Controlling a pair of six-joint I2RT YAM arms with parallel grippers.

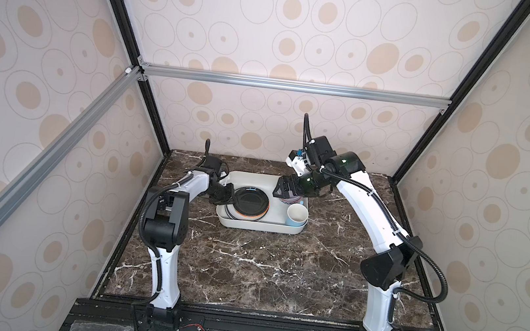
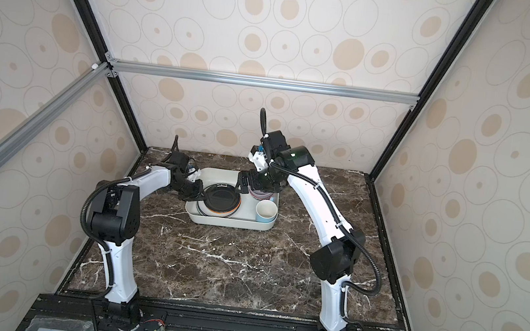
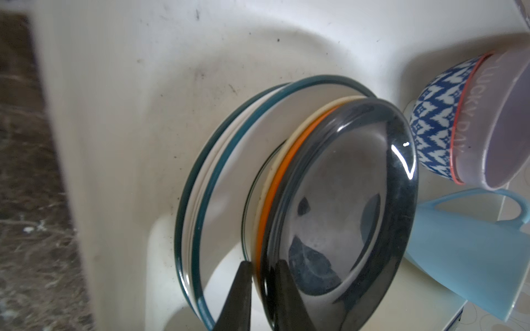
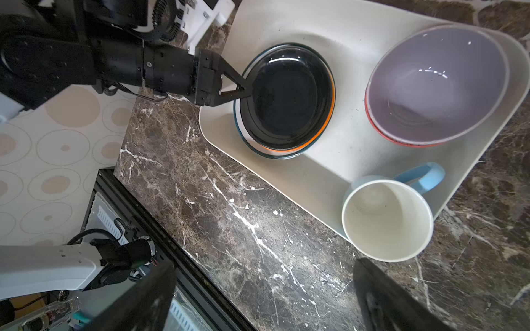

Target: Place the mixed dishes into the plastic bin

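**Left gripper** [image 4: 247, 89]
- The jaws stand a narrow gap apart, one finger on each side of the rim of the black plate [image 4: 289, 97].
- In the left wrist view the fingertips [image 3: 238, 289] bracket that rim together with the edge of the orange plate [image 3: 272, 195] directly beneath it.
- Whether the pads press on the rim cannot be told.
- In both top views this gripper [image 1: 227, 196] [image 2: 198, 191] sits at the bin wall, with the plate stack immediately ahead of its tips.

**Plate stack**
- The black plate [image 1: 249, 202] lies on top.
- Beneath it come the orange plate, a cream-edged plate, and a green-rimmed white plate [image 3: 226, 177] that projects toward the left gripper.
- The stack lies flat inside the plastic bin [image 1: 259, 228], at the end nearest the left gripper.

**Right gripper** [image 4: 263, 265]
- The jaws are spread wide and carry nothing.
- In both top views it [image 1: 285, 187] [image 2: 244, 182] hovers over the opposite end of the bin.
- Directly below it is the lilac bowl [image 4: 436, 83], nested in a blue-and-white patterned bowl [image 3: 436, 114] with a red rim.
- The light blue mug [image 4: 387, 217] stands upright in the bin just beside the bowls, below the right gripper and on the side toward the arm bases.

**Plastic bin**
- The bin rests on the marble tabletop [image 4: 229, 215].
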